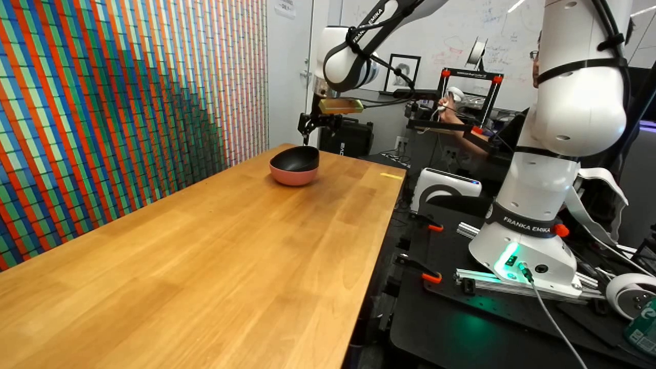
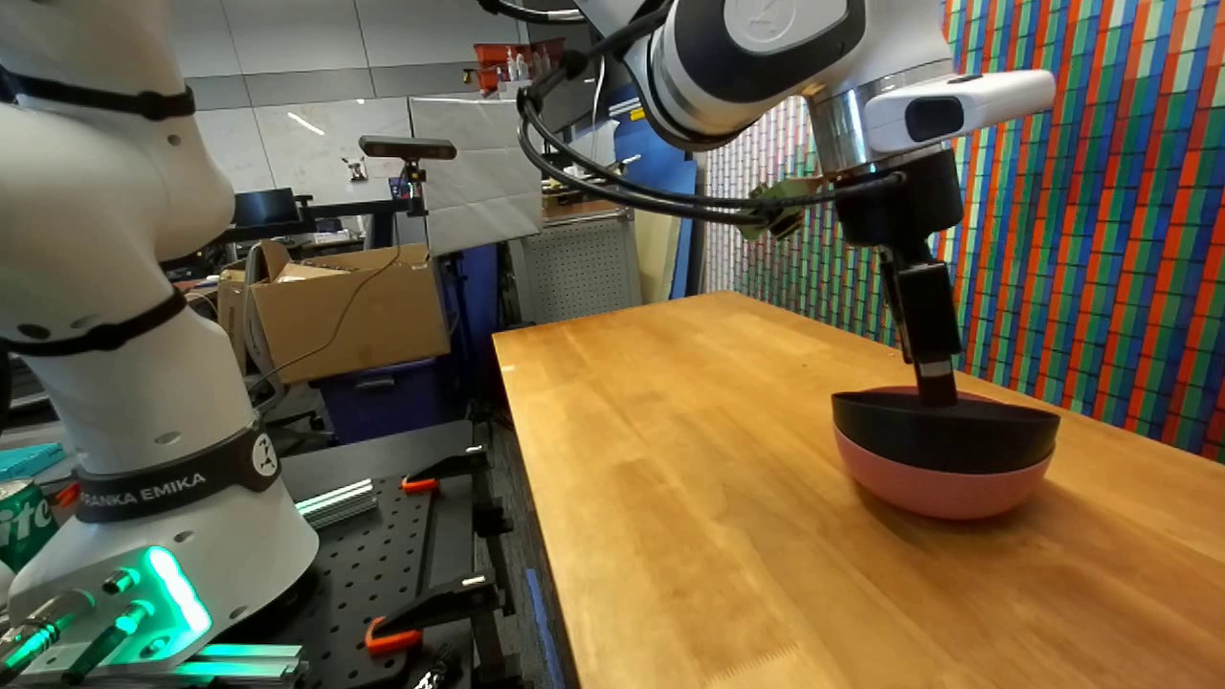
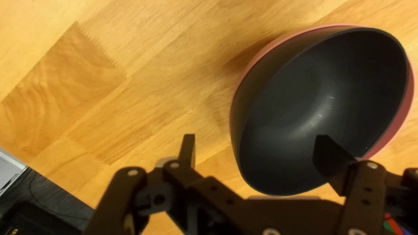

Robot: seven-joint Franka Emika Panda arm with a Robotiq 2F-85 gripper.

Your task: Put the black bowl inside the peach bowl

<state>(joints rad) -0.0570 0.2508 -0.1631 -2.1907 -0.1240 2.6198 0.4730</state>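
Observation:
The black bowl (image 1: 294,160) sits tilted inside the peach bowl (image 1: 293,177), part of its rim standing above the peach rim. In an exterior view the black bowl (image 2: 943,440) and the peach bowl (image 2: 947,490) stand near the wall side of the table. In the wrist view the black bowl (image 3: 294,127) hides most of the peach bowl (image 3: 400,122). My gripper (image 3: 256,140) is open, one finger over the black bowl, the other beside it over the table. In an exterior view the gripper (image 2: 938,388) points down at the bowls' near side; I cannot tell whether it touches.
The bowls stand on a wooden table (image 1: 230,256). A colourful striped wall covering (image 1: 128,102) runs along one long side. The robot base (image 1: 523,246) stands beyond the opposite edge. A yellow tape strip (image 1: 391,176) lies near that edge.

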